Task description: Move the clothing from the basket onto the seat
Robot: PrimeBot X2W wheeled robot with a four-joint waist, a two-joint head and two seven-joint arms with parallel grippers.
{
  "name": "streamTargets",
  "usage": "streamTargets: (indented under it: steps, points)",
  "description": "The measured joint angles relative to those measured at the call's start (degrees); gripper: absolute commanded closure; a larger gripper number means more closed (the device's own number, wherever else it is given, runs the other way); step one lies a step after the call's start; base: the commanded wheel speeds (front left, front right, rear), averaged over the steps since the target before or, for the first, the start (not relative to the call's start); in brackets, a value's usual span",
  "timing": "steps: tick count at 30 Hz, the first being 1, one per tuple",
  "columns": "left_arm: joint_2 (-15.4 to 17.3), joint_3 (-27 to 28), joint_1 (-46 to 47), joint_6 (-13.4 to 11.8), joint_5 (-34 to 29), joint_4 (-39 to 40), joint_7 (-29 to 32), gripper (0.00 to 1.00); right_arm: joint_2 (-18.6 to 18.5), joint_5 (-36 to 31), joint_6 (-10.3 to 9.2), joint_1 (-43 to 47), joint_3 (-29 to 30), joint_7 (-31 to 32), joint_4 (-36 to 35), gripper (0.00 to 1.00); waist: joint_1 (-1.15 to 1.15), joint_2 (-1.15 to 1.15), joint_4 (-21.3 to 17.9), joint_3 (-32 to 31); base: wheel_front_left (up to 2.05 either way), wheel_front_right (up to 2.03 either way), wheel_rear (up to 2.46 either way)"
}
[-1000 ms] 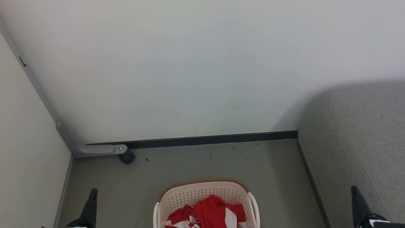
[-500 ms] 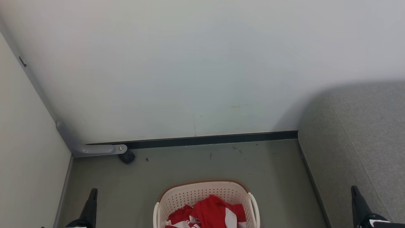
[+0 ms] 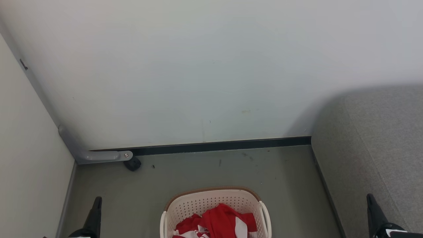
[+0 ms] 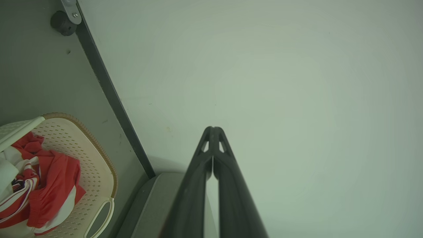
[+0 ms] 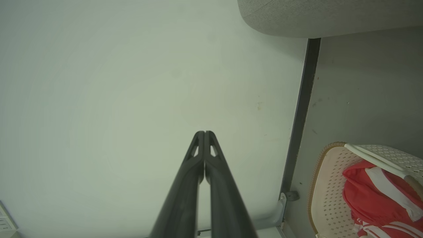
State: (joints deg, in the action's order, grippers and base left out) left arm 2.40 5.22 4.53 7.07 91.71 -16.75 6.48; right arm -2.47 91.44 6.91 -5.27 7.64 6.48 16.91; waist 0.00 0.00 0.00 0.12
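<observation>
The cream basket (image 3: pixel 198 202) stands on the floor at the bottom centre of the head view, with red and white clothing (image 3: pixel 218 224) piled inside it. The grey seat (image 3: pixel 373 142) rises at the right. My left gripper (image 3: pixel 97 200) shows at the lower left, left of the basket, shut and holding nothing. My right gripper (image 3: pixel 369 197) shows at the lower right, in front of the seat, shut and empty. In the left wrist view the gripper (image 4: pixel 213 129) points at the wall, with the basket (image 4: pixel 96 158) and clothing (image 4: pixel 49 185) at lower left. The right wrist view shows its gripper (image 5: pixel 202 133), the basket (image 5: pixel 327 185), clothing (image 5: pixel 370 198) and seat (image 5: pixel 314 16).
A pale wall (image 3: pixel 205 72) with a dark skirting strip (image 3: pixel 214 145) closes the space behind the basket. A side wall stands at the left with a grey metal bracket (image 3: pixel 96 155) and a black rubber stop (image 3: pixel 133 164) at the corner. Grey-green floor (image 3: pixel 205 172) lies between wall and basket.
</observation>
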Motion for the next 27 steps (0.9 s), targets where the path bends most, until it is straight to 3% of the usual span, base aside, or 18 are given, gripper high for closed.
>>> streamTargets:
  steps: [13, 14, 27]
  points:
    - [-0.04, -0.04, -0.18, -0.02, 0.00, -0.26, -0.01, 1.00, 0.07, -0.02, -0.01, 0.10, -0.04, 0.00, 0.31, 1.00, 0.00, 0.00, 0.00, 0.00, 0.00, 0.00, 0.00]
    - [-0.19, -0.10, -0.59, -0.04, 0.00, -0.87, -0.01, 0.00, 0.22, -0.03, -0.09, 0.43, -0.09, 0.00, 0.87, 0.00, 0.00, 0.00, 0.00, 0.00, 0.00, 0.00, 0.00]
    - [-0.73, -0.66, -2.95, -0.08, 0.13, -1.64, -1.63, 0.00, 1.04, 1.35, -0.27, 2.45, -1.77, -1.53, 1.72, 0.00, 0.00, 0.00, 0.02, -0.02, 0.00, 0.00, 0.00]
